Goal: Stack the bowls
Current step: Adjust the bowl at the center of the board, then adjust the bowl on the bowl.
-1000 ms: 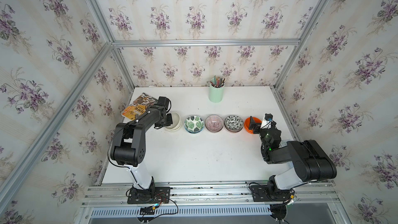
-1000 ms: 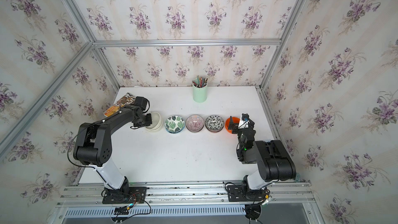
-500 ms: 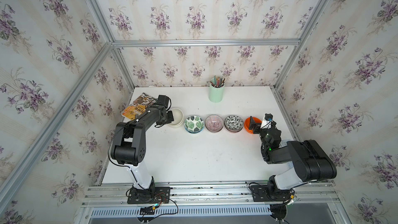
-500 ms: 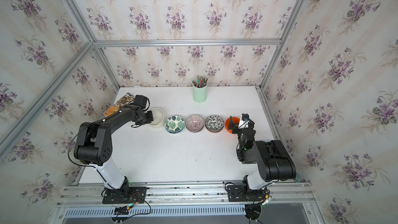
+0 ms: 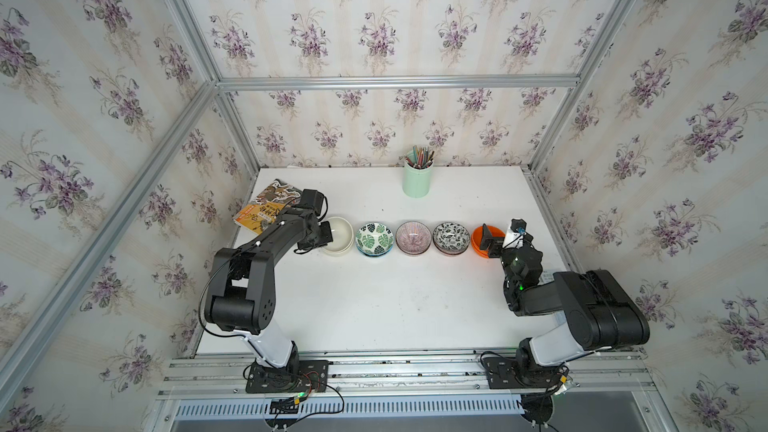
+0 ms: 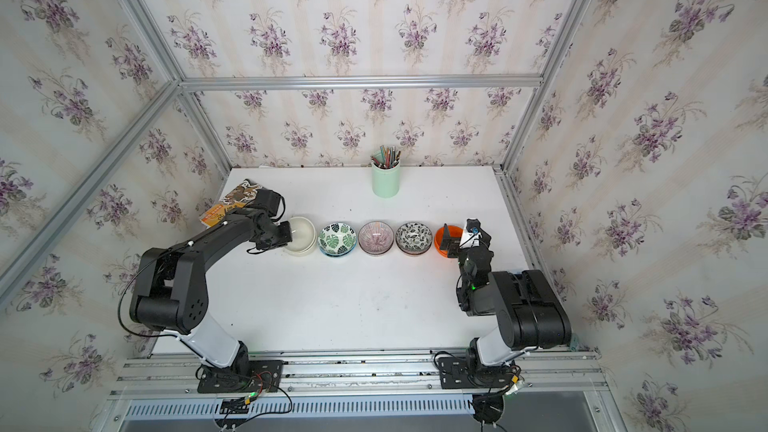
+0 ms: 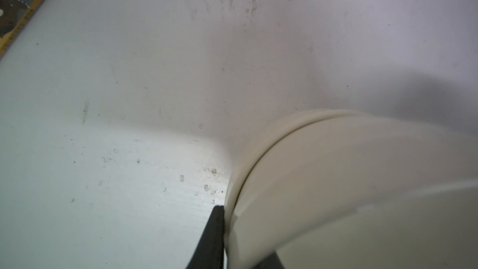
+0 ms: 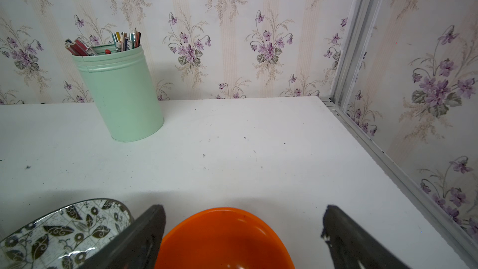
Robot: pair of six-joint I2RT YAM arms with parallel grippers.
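Note:
Five bowls stand in a row across the table. Farthest left is a cream-white bowl (image 5: pixel 340 231) (image 6: pixel 302 229), nested a little askew in a matching one (image 7: pixel 258 148). My left gripper (image 5: pixel 326 235) (image 6: pixel 287 233) (image 7: pixel 243 236) is shut on its rim (image 7: pixel 362 177), with one finger outside the wall and one inside. Then come a green-leaf bowl (image 5: pixel 375 238), a purple-pink striped bowl (image 5: pixel 412 237) and a black-and-white floral bowl (image 5: pixel 451 236) (image 8: pixel 59 229). My right gripper (image 5: pixel 492 238) (image 8: pixel 243 210) stands open, a finger on each side of the orange bowl (image 5: pixel 476 243) (image 8: pixel 222 239).
A mint-green cup of pencils (image 5: pixel 417 178) (image 8: pixel 121 94) stands at the back of the table. Books (image 5: pixel 266 209) lie at the left edge behind my left arm. The metal frame and the wall (image 8: pixel 362 130) run close past the orange bowl.
The left gripper's jaws have drawn in on the cream-white bowl's rim, and that bowl has shifted slightly. The right arm has stayed where it was.

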